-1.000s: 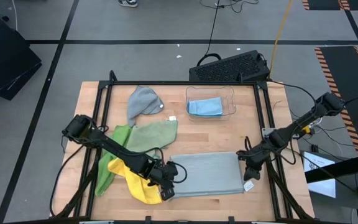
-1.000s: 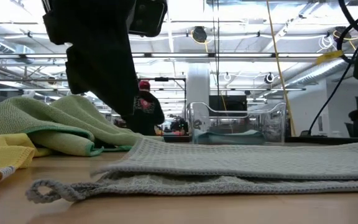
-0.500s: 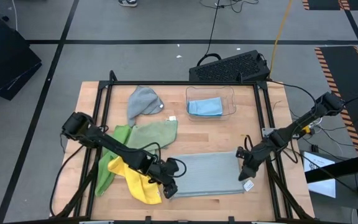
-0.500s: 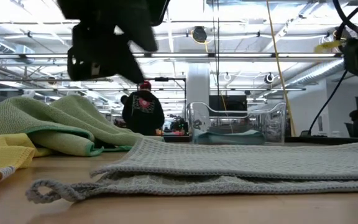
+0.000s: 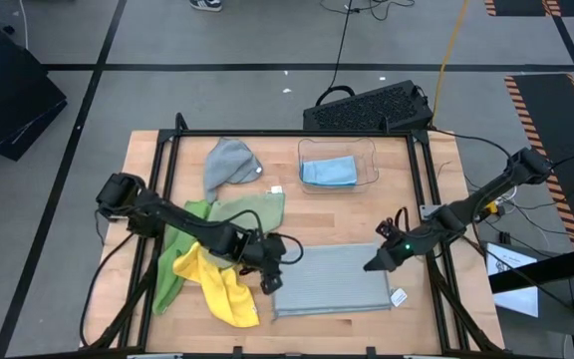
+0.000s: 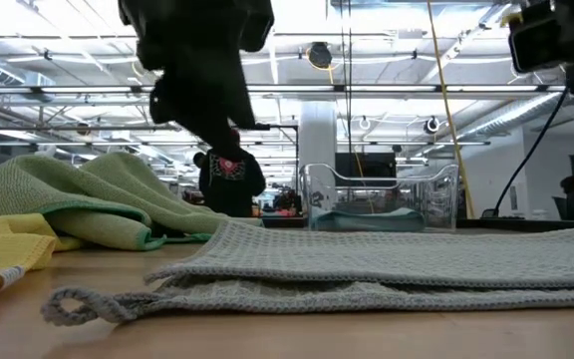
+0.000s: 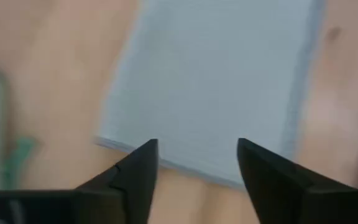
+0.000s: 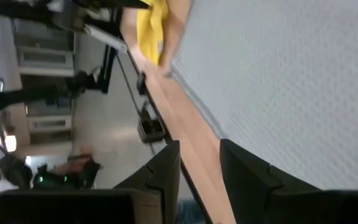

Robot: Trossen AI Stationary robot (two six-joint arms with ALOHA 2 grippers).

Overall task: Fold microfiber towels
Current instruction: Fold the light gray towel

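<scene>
**Grey towel folded once, both grippers clear of it**

The grey waffle-weave microfiber towel (image 5: 329, 280) lies flat as a doubled rectangle at the front of the wooden table (image 5: 407, 209). Just beside its left end hovers the left gripper (image 5: 270, 275), fingers spread and empty. Over its right end hangs the right gripper (image 5: 377, 264), fingers narrowly parted, holding nothing. Left of the towel lie a crumpled yellow cloth (image 5: 222, 294) and a sage green cloth (image 5: 245, 213). Folding again would likely go best with both grippers pinching matching corners, lifting evenly and aligning edges.
</scene>
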